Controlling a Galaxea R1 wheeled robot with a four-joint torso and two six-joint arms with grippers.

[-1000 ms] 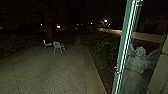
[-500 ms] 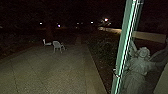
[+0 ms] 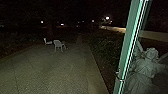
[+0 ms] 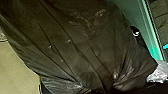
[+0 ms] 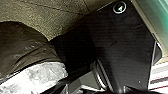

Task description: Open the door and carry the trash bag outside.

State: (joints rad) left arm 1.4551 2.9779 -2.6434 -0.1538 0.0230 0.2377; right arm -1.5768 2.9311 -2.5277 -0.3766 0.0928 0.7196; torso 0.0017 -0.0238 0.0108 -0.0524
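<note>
Out past the green edge of the door [image 3: 128, 47], the paved yard [image 3: 55, 67] is wide and dark. The door looks open, and we seem to be right by it. Our trash bag [image 4: 82, 45] is big and brown, close to the robot's dark plate [image 5: 120, 45]. Its long folds bunch up tight in two spots. Some white crinkly stuff [image 5: 42, 75] is right by the bag. We cannot tell if the jaws of our left gripper and right gripper are open, closed or gripping the bag.

A few things could go wrong. The bag looks thin, so it could rip if its weight tugs hard on those bunched folds. If our hold is weak, a bump could shake the bag loose. It could also snag on the door if we roll too close, or get squashed if the door swings at us. The stone statue [image 3: 147, 70] is near the door edge, so a turn that way could make us bump it. The white chair [image 3: 58, 44] is well apart from us, but in the dark we could drive into it.
</note>
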